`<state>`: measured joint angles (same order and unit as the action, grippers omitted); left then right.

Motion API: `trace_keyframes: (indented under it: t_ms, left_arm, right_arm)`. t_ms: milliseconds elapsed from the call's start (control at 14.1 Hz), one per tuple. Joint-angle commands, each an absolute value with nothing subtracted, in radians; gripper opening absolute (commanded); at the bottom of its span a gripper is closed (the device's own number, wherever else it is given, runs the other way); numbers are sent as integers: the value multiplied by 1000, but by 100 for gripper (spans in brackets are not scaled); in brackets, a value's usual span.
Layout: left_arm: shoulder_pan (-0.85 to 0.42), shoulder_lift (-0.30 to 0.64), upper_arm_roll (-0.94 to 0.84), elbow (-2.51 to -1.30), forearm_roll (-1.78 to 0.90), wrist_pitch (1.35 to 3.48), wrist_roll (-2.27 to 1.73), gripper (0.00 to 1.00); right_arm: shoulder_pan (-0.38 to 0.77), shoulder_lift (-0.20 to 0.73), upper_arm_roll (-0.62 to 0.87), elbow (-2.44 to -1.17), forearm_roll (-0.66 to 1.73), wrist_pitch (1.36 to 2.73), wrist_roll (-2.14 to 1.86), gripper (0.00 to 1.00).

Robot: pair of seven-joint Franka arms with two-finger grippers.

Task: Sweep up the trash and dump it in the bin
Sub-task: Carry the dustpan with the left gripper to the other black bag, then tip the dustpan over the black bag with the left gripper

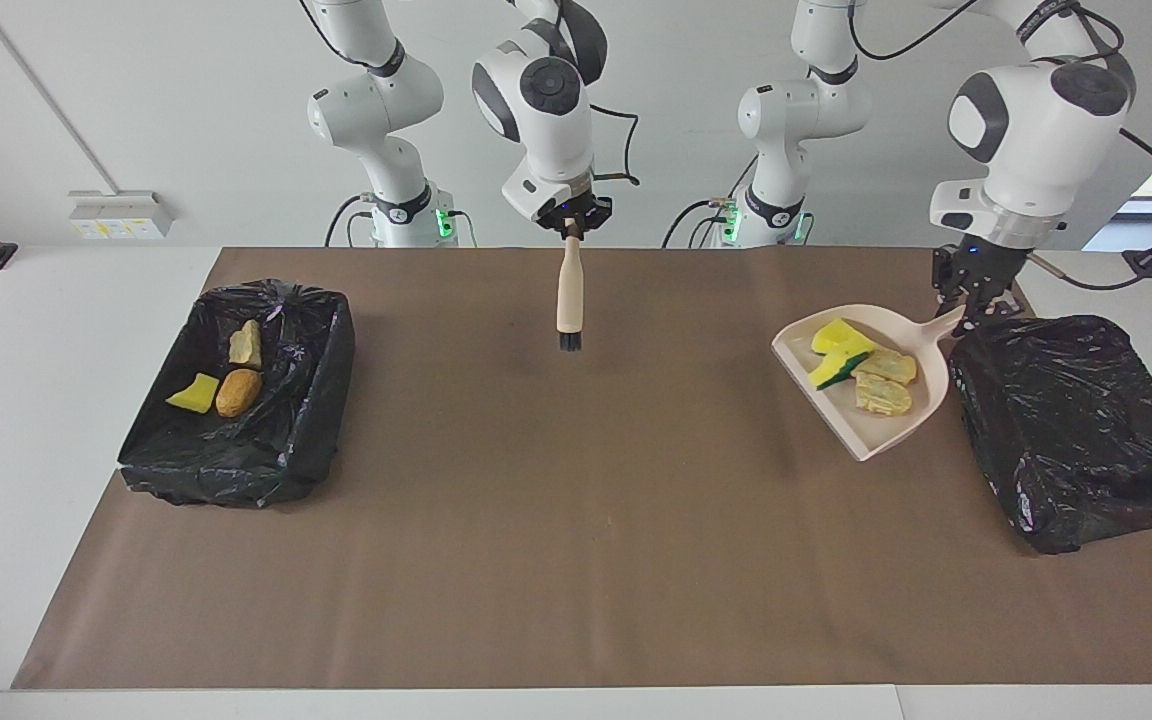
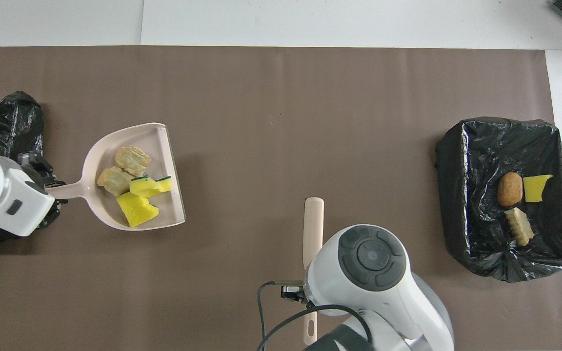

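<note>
1. We see a white table against a pale wall, with a brown paper mat covering most of its top; we place everything by this mat.
2. At the mat's edge toward the right arm's end sits an open bin lined with black plastic. Three scraps of trash lie in it: a yellow sponge piece, a rounded orange-brown lump and a pale tan chunk.
3. At the mat's edge toward the left arm's end sits a second black bag-covered bin, its top open, with no trash to be seen inside.
4. The left gripper is closed on the handle of the beige dustpan and holds it in the air over the mat, just beside the second bin.
5. In the dustpan lie four scraps: two yellow sponge pieces, one green-backed, and two tan pastry-like lumps. They rest in the pan's middle, below the left gripper and toward the mat's centre from it.
6. The right gripper clamps the handle of the brush, which is held roughly level, bristles away from the arm, over the mat's middle, clear of the surface.
7. The brush is well apart from both bins and from the dustpan.
</note>
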<state>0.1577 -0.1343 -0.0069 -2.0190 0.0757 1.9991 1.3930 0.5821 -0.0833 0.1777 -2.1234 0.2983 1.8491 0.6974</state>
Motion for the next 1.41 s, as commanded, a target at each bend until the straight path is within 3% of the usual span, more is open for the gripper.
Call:
trace_keyframes:
  t_ms: [0,212,424,778,1344]
  left_arm:
    - [308,19,-23,-1780,-1,1938,1550,0]
    - [431,151,-25,-1637,8,1944,1733,0]
    - [498,277,-25,-1459,153,1971,1932,0]
    - [500,305,-25,-1462,455,2095,1960,0]
    - [425,272,-26,-1488,871,2005,1800,0]
  right_arm:
    - [632,-22,176,-2125,319,1936,759,0]
    - [695,41,175,-2135,288,1957,781,0]
    - [698,41,176,-2163,252,1965,776,0]
    - [696,46,176,-2212,255,2052,766,0]
    - [699,60,176,-2218,255,2059,709,0]
